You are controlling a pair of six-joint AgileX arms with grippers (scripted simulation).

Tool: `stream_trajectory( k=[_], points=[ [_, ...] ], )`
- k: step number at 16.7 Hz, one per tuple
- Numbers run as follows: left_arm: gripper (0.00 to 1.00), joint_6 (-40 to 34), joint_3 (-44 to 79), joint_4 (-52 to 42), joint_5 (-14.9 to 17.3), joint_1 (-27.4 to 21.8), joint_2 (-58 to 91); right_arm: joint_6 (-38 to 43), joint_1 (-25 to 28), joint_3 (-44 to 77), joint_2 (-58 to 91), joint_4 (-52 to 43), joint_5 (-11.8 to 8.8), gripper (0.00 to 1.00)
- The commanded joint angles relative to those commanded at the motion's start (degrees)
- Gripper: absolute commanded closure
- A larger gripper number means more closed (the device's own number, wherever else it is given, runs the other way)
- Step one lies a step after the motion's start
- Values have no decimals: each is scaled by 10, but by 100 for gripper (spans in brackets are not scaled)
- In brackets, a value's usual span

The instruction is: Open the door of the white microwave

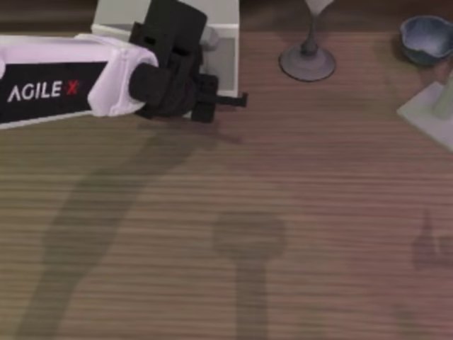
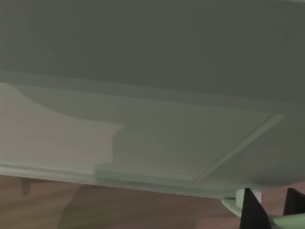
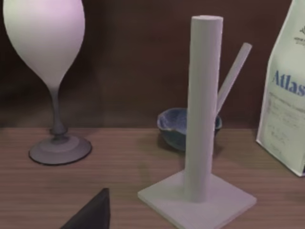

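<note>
The white microwave [image 1: 120, 18] stands at the table's far edge, left of centre, and my left arm covers much of it. Its door [image 1: 225, 60], white-framed with a grey window, shows on the microwave's right side. My left gripper [image 1: 239, 100] sits at the door's lower right corner, fingers pointing right. In the left wrist view the microwave [image 2: 143, 57] and the door's framed window [image 2: 181, 143] fill the picture. There the left gripper [image 2: 270, 205] is open at a pale handle piece [image 2: 286, 223]. My right gripper [image 3: 95, 212] is out of the top view, parked near the white stand.
A wine glass [image 1: 308, 60] stands right of the microwave. A blue bowl [image 1: 427, 35] sits at the far right. Below it is a white post stand [image 1: 432, 110]. The right wrist view adds a pale bag [image 3: 286, 95] beside that stand [image 3: 202, 119].
</note>
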Motion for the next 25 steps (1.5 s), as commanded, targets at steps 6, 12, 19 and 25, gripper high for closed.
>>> stream_trajectory(
  k=[6, 12, 19, 25],
  points=[
    [100, 0, 0, 0, 0, 0, 0, 0, 0, 0, 0, 0, 0, 0],
    [100, -2, 1, 0, 5, -4, 0, 0, 0, 0, 0, 0, 0, 0],
    [100, 36, -32, 15, 31, 11, -23, 0, 0, 0, 0, 0, 0, 0],
    [100, 38, -34, 15, 32, 11, -23, 0, 0, 0, 0, 0, 0, 0]
  ],
)
